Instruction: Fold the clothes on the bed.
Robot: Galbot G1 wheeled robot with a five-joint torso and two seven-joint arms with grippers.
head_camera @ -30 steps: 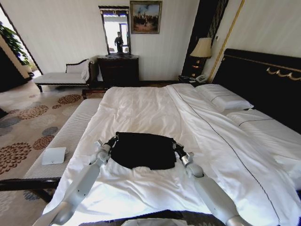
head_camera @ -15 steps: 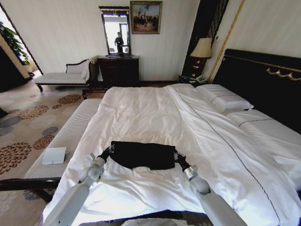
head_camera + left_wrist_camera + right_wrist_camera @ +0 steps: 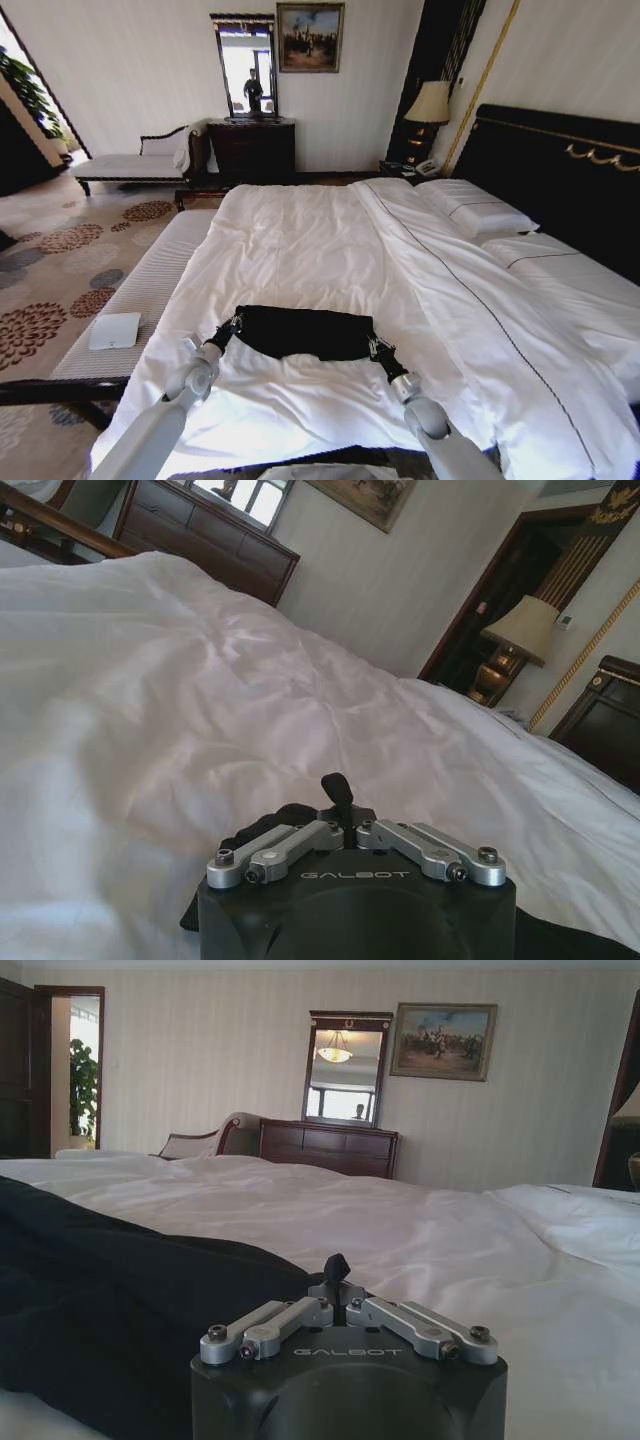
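The clothes (image 3: 300, 332), a black T-shirt, lie as a flattened, doubled-over band on the white duvet of the bed (image 3: 300, 235), close to its near side. My left gripper (image 3: 231, 326) is shut on the shirt's left end and my right gripper (image 3: 375, 347) is shut on its right end. In the left wrist view the gripper (image 3: 337, 786) has its fingers pressed together, with black cloth (image 3: 262, 829) bunched under them. The right wrist view has the right gripper (image 3: 337, 1265) closed too, the dark shirt (image 3: 100, 1300) spreading away from it across the duvet.
A striped bench (image 3: 140, 290) runs along the bed's left side with a white flat box (image 3: 114, 330) on it. Pillows (image 3: 475, 210) and the black headboard (image 3: 560, 170) are at the right. A chaise (image 3: 130, 163) and a dresser (image 3: 251, 148) stand by the far wall.
Both grippers have drawn back toward me, bringing the black shirt's far edge toward the near side of the bed. The shirt now looks narrower front to back.
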